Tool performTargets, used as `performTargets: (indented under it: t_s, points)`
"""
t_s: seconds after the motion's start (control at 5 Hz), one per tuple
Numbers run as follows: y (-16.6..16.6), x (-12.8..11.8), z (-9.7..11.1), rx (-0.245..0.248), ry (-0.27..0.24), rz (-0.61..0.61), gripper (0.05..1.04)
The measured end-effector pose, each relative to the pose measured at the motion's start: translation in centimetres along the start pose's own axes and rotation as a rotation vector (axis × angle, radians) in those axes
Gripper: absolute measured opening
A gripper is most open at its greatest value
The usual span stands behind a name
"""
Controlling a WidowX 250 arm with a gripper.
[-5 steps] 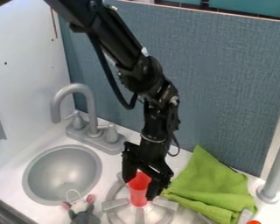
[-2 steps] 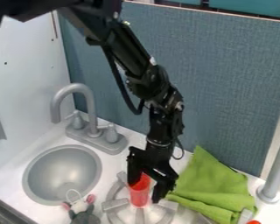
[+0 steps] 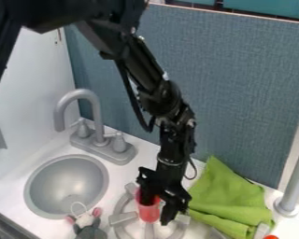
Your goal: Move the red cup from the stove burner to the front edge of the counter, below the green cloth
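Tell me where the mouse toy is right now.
The mouse toy sits on the counter at the camera view's bottom edge, between the sink and the burner.

Soft, matt green cloth.

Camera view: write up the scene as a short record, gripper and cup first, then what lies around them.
Gripper: at the red cup, fingers apart
Fingers: one at the cup's mouth, the other beside its wall
Cup: red, upright, on the burner
Burner: gray, with raised prongs
Cloth: green, rumpled, right of the burner in the view
Sink: gray, round, left of the burner
Faucet: gray, curved, behind the sink
Toy mouse: between sink and burner, near the bottom edge
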State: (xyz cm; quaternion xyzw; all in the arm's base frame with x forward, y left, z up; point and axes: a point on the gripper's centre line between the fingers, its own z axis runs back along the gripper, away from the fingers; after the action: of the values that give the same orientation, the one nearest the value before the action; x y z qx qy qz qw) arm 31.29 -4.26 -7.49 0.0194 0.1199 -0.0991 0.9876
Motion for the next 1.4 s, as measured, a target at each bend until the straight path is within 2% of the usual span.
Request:
performTargets:
  t_s: [0.2, 0.4, 0.6, 0.8, 1.0, 1.2, 1.4]
  points:
    - [-0.1, 0.2, -0.2, -0.012, -0.013, 0.003, 0.375]
    - [0.0, -0.2, -0.1, -0.003, -0.008, 0.0, 0.217]
    - [0.2, -0.5, 0.4, 0.005, 0.01, -0.031, 0.144]
    - [-0.8, -1.7, 2.7, 0.018, 0.041, -0.068, 0.108]
    - [-3.1, -3.4, 4.8, 0.027, 0.009, -0.117, 0.104]
    - [-5.6, -4.6, 4.0, 0.008, 0.016, -0.15, 0.104]
    - [-6.8, -4.3, 2.6, -0.011, 0.006, -0.161, 0.104]
